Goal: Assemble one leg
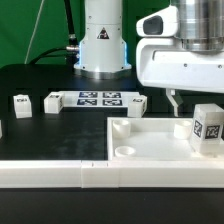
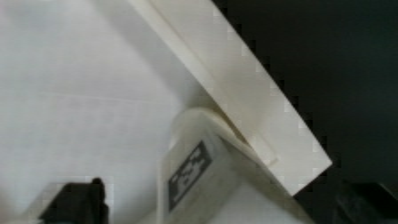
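Observation:
A white leg with black-and-white tags stands upright at the near right corner of the large white square panel. My gripper hangs just above it with the jaws apart. One dark finger is clear of the leg on the exterior view's left; the other is hidden. In the wrist view the tagged leg leans against the panel's raised edge. One black finger stands apart from it, and the second finger shows at the lower right edge.
Three more white legs lie on the black table at the exterior view's left. The marker board lies in front of the robot base. A long white rail runs along the front. A round socket shows in the panel.

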`<act>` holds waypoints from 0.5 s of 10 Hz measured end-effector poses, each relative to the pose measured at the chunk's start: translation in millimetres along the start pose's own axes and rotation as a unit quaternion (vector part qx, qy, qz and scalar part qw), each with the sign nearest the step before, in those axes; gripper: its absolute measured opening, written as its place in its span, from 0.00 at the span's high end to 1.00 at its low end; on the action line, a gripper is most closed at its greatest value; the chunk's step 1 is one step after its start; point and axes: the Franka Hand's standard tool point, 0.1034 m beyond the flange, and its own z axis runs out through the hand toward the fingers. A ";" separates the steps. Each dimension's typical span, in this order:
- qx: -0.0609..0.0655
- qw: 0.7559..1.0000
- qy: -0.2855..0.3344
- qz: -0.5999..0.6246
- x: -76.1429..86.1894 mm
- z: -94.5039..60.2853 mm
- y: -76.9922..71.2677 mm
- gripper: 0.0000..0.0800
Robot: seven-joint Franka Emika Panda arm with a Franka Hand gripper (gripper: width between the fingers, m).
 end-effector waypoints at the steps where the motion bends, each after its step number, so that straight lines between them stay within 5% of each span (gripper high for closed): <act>1: -0.013 0.998 0.004 -0.061 0.8 0.9 2.3 0.19; 3: -0.048 0.984 0.010 -0.170 -1.3 -0.7 1.1 0.19; 5: -0.057 0.965 0.011 -0.254 -3.5 -1.9 -2.9 0.19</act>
